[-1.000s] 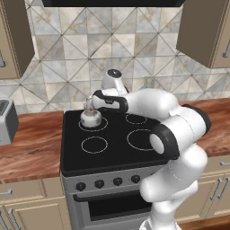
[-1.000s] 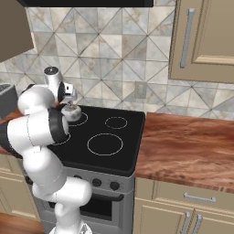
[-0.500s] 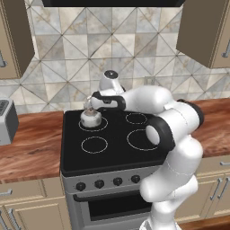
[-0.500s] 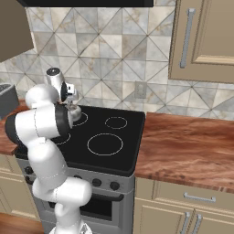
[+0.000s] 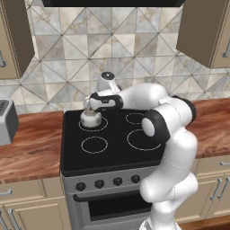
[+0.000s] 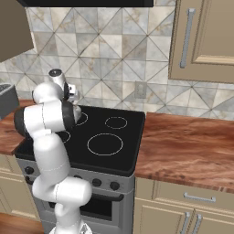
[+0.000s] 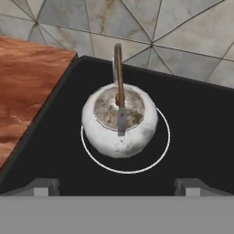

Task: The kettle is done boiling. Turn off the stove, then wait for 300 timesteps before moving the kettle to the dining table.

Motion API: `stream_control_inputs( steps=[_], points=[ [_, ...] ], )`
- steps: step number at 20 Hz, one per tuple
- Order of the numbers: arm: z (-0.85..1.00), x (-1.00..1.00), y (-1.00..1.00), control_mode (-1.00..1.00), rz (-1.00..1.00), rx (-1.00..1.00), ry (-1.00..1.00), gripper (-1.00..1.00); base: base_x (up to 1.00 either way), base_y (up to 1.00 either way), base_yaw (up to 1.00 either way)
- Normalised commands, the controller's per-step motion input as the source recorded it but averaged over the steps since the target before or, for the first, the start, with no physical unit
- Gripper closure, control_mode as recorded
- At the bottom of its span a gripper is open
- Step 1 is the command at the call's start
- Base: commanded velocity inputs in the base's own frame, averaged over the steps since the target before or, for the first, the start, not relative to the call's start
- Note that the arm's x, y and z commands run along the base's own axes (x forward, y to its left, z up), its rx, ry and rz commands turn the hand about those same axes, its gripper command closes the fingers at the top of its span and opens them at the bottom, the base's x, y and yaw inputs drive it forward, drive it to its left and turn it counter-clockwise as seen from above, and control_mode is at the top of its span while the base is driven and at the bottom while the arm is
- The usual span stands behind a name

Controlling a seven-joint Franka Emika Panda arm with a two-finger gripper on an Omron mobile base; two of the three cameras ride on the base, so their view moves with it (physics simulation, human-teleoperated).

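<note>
Since a second ago our arm has swung left, fingers [image 7: 117, 186] wide above the kettle [image 7: 119, 119] on the stove [image 5: 112, 148]. We judge it rigid, smooth and weighty; the arched handle [image 7: 119, 77] is the hold.

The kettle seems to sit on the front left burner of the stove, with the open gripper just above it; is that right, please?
Not quite: the kettle sits on the back left burner of the stove, next to the backsplash, as the left base view shows. The front left burner is bare. The rest holds: the open gripper is just above it.
</note>
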Motion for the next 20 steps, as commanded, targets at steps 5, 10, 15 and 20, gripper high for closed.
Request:
stream_control_inputs(
  steps=[5, 10, 15, 20],
  points=[
    [-0.13, 0.28, 0.09, -1.00, 0.00, -0.01, 0.00, -1.00, 0.00, 0.00, 0.00],
    [-0.12, 0.26, 0.09, -1.00, 0.00, -0.01, 0.00, -1.00, 0.00, 0.00, 0.00],
    [-0.13, 0.23, 0.08, -1.00, 0.00, -0.01, 0.00, -1.00, 0.00, 0.00, 0.00],
    [-0.12, 0.22, 0.08, -1.00, 0.00, -0.01, 0.00, -1.00, 0.00, 0.00, 0.00]
  ],
)
